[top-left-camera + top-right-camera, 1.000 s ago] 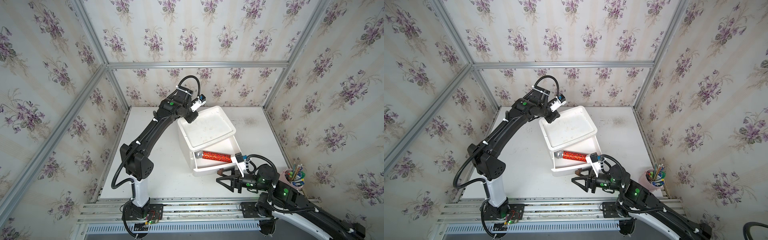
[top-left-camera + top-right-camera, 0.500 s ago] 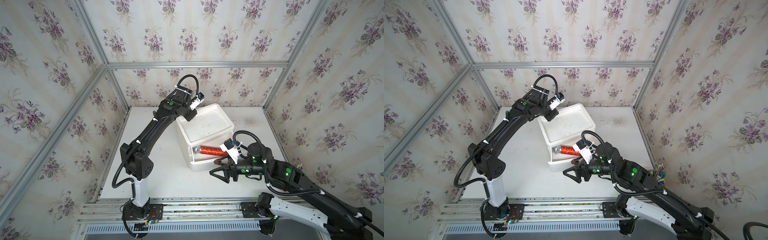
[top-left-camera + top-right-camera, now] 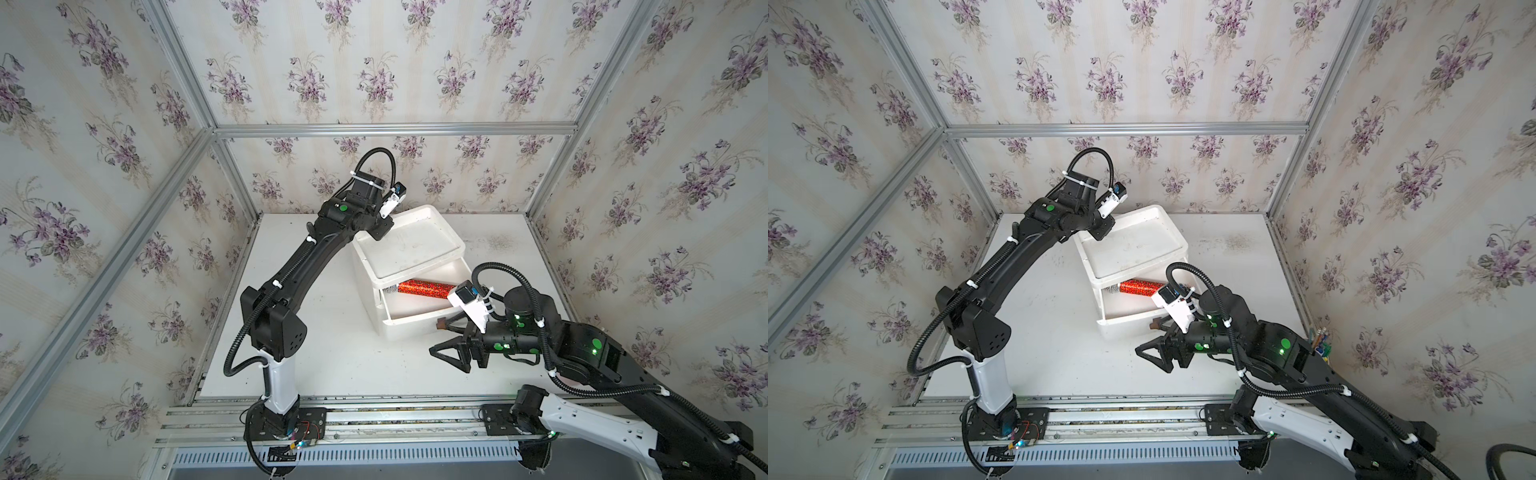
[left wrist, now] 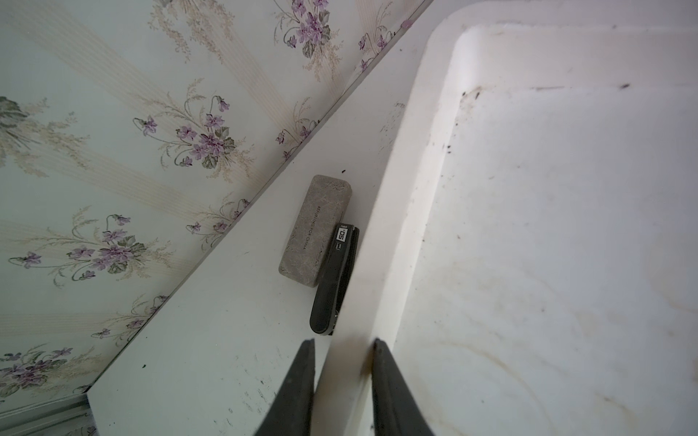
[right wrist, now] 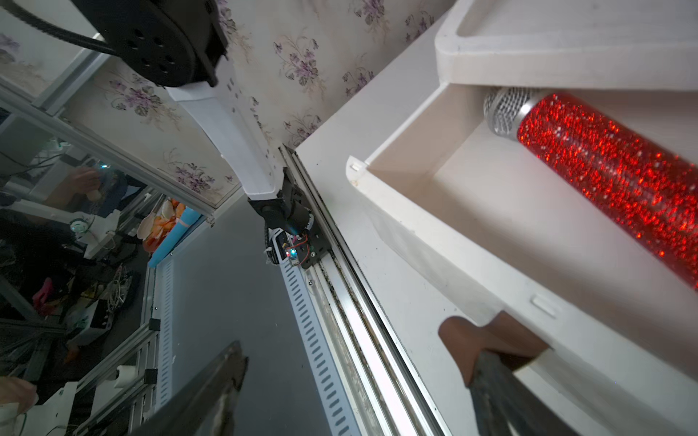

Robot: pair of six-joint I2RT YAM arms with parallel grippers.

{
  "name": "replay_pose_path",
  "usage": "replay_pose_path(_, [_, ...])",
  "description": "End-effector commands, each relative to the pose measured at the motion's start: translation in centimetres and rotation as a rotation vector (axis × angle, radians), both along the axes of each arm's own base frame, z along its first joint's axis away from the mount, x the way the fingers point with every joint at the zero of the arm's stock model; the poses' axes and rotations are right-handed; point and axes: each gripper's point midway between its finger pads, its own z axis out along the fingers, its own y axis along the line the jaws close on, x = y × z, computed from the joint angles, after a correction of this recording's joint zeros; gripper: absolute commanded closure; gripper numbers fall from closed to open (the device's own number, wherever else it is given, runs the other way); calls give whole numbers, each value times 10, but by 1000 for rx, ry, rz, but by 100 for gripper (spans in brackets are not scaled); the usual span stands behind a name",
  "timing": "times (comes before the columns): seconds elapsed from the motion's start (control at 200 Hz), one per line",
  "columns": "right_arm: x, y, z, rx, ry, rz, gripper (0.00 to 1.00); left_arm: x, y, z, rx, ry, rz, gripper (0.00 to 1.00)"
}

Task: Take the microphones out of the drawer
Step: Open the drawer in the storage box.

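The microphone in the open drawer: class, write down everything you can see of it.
The microphone is a cylinder with a red glittery body and a silver wire-mesh head. It lies on its side along the back of the open drawer, head just under the overhanging top of the white box. In both top views its tail end is hidden behind the right wrist camera. Only the drawer appears to touch it.

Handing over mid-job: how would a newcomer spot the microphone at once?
On the white table stands a white drawer unit, its drawer pulled open. Inside that drawer the microphone lies on its side: a red glittery tube with a silver mesh head, and nothing else there is red.
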Motion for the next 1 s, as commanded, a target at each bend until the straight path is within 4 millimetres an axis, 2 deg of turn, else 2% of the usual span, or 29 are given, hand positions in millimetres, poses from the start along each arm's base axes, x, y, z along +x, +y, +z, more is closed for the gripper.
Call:
replay_pose_path(0.0, [18, -16, -23, -92, 37, -162, 12, -30, 33, -50, 141, 216, 103, 91])
replay_pose_path(0.175, [21, -30, -27, -138, 18, -209, 9, -31, 34, -50, 144, 217, 103, 90])
replay_pose_path(0.325, [21, -50, -69, -301, 85, -275, 8, -32, 34, -49, 142, 214, 103, 90])
replay_pose_path(0.37, [26, -57, -73, -298, 82, -332, 7, -32, 34, -50, 142, 216, 104, 90])
replay_pose_path(0.435, [37, -68, -67, -227, 50, -450, 7, -32, 33, -49, 140, 214, 103, 90])
replay_pose_path(0.48, [35, -62, -58, -117, 26, -433, 7, -33, 31, -49, 136, 217, 94, 90])
replay_pose_path(0.49, [34, -60, -50, -71, 14, -422, 6, -34, 31, -49, 134, 218, 92, 90])
replay_pose_path(0.5, [33, -59, -47, -49, 9, -413, 2, -34, 29, -49, 132, 218, 88, 90])
replay_pose_path(0.515, [32, -58, -42, -10, -1, -408, 0, -35, 28, -48, 129, 220, 81, 90])
replay_pose_path(0.614, [33, -60, -20, 151, -36, -438, 0, -42, 17, -45, 112, 222, 44, 87])
replay_pose_path(0.689, [35, -52, -21, 205, -18, -438, 0, -49, 10, -42, 106, 217, 22, 85])
replay_pose_path(0.854, [48, -29, -39, 208, 41, -445, 0, -56, 4, -31, 87, 198, 6, 79])
replay_pose_path(0.919, [48, -24, -32, 241, 15, -420, 0, -57, 4, -23, 72, 188, 5, 76])
replay_pose_path(0.994, [45, -25, -11, 276, -37, -391, 0, -60, 3, -13, 51, 172, -1, 72])
